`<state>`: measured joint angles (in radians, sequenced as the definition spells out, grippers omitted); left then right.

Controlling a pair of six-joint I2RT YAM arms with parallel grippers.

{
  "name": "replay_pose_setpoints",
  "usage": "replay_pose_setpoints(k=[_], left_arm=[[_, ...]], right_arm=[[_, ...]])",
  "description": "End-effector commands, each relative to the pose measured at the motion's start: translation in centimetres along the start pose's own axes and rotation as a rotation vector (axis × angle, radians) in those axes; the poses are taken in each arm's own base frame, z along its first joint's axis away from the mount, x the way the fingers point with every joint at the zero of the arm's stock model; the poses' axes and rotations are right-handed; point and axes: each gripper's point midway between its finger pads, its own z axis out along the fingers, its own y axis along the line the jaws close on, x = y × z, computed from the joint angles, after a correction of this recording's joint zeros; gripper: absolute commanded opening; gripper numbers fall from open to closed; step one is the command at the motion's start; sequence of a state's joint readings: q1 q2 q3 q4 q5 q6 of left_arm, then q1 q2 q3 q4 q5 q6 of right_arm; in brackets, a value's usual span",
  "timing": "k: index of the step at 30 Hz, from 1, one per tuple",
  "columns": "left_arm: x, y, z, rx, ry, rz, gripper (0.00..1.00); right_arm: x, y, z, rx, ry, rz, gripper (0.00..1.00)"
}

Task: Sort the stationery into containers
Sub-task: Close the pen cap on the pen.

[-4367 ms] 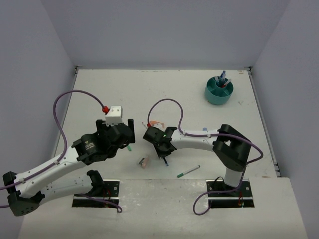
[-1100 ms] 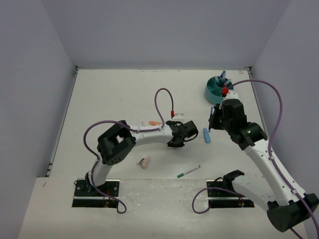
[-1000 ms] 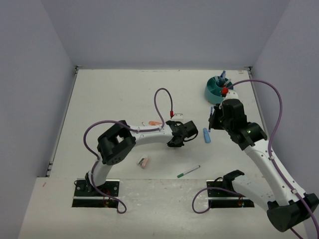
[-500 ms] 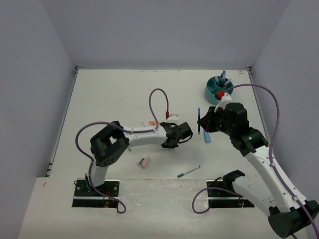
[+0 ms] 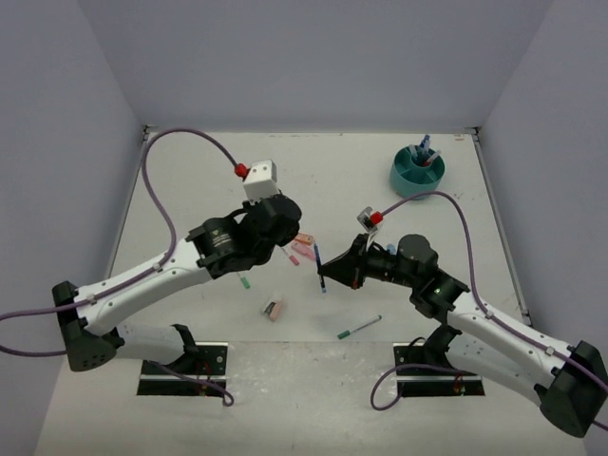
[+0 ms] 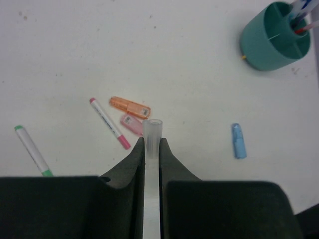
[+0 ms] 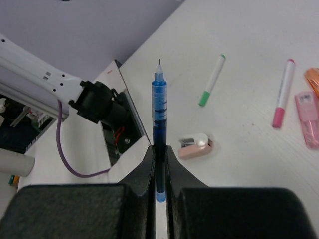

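My left gripper (image 6: 152, 143) is shut on a clear cap (image 6: 152, 130) that sticks out past the fingertips. It hangs above an orange highlighter (image 6: 129, 105), a pink highlighter (image 6: 131, 124) and a pink-tipped marker (image 6: 108, 122). My right gripper (image 7: 159, 150) is shut on a blue pen (image 7: 159, 107), tip pointing away, held over the table's middle (image 5: 320, 270). The teal organizer (image 5: 418, 174) stands at the back right with pens in it. A pink eraser (image 7: 195, 145), a green marker (image 5: 359, 327) and a light-blue highlighter (image 6: 239, 141) lie loose on the table.
A second green-tipped marker (image 6: 31, 150) lies left of the highlighters. Both arm base plates sit at the table's near edge (image 5: 180, 372). Grey walls close in the left, back and right sides.
My right gripper carried the blue pen left and nearer, away from the organizer. My left arm swung up and back, and its gripper now holds the clear cap over the highlighters.
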<state>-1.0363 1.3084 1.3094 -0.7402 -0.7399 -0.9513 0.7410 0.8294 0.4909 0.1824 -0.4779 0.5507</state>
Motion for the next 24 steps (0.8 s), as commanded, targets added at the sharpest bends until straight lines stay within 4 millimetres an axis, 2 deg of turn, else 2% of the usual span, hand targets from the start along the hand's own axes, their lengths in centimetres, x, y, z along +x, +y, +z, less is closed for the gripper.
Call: replay_pose_setpoints(k=[1,3,10,15,24], left_arm=[[-2.7,-0.2,-1.3,0.073,-0.104,-0.008,0.0],[-4.1,-1.0,-3.1,0.192,-0.143,-0.066,0.0],[-5.2,-0.8,-5.5,0.356,-0.222,-0.155,0.0],[-5.2,-1.1,-5.7,0.381,-0.218,-0.145,0.0],[-5.0,-1.7,-5.4,0.402,-0.223,-0.128,0.0]], right_arm=[[-4.1,3.6,2.1,-0.112,-0.17,-0.03,0.0],[-4.7,3.8,3.6,-0.102,-0.171,-0.037,0.0],[-6.1,4.3,5.7,-0.105,-0.167,-0.042,0.0],[-6.9,4.8,6.1,-0.112,-0.167,-0.054,0.0],[-6.6,5.4,6.6,-0.128,-0.144,-0.055,0.0]])
